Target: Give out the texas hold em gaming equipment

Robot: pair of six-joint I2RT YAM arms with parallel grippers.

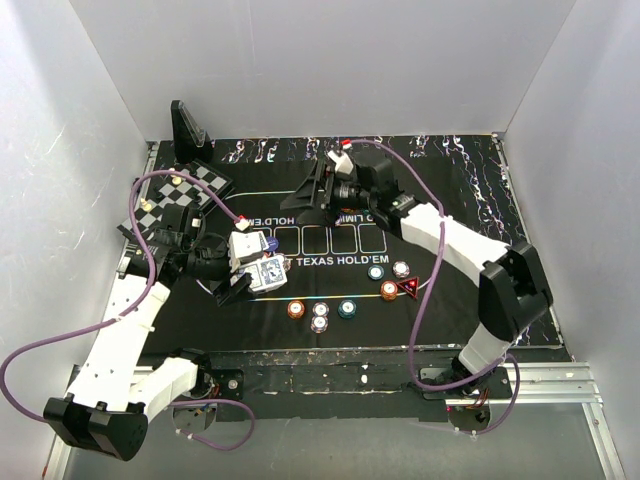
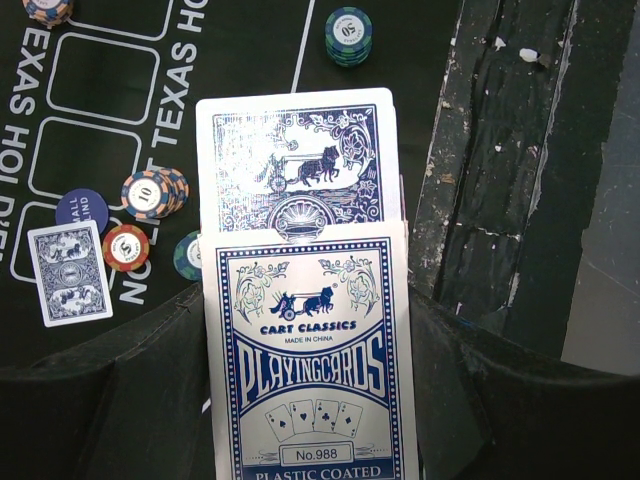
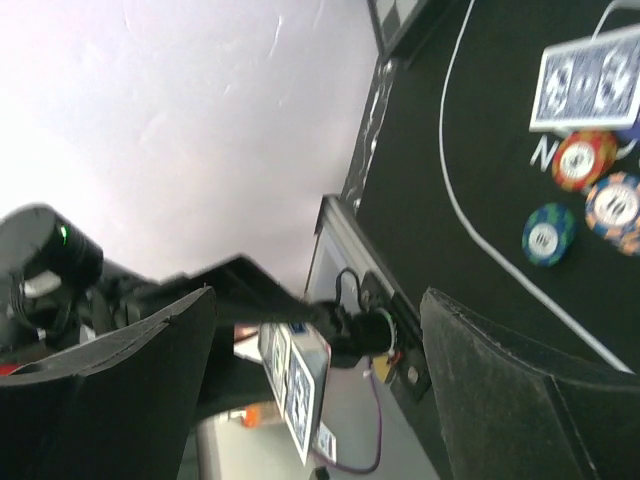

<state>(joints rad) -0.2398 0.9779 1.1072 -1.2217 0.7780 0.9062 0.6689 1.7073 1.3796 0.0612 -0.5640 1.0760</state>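
A deck of playing cards juts halfway from the Cart Classics card box, which the left gripper clamps above the Texas Hold'em mat. Loosely seated, the deck could slip out onto the chip stacks. The right gripper hangs open and empty, apart from it.

The card box reads "CART CLASSICS", "MADE IN CHINA", "PLAYINGCARDS", "No.988" and "PLASTIC COATED". The black mat bears "TEXAS HOLD'EM". An orange chip shows "10".
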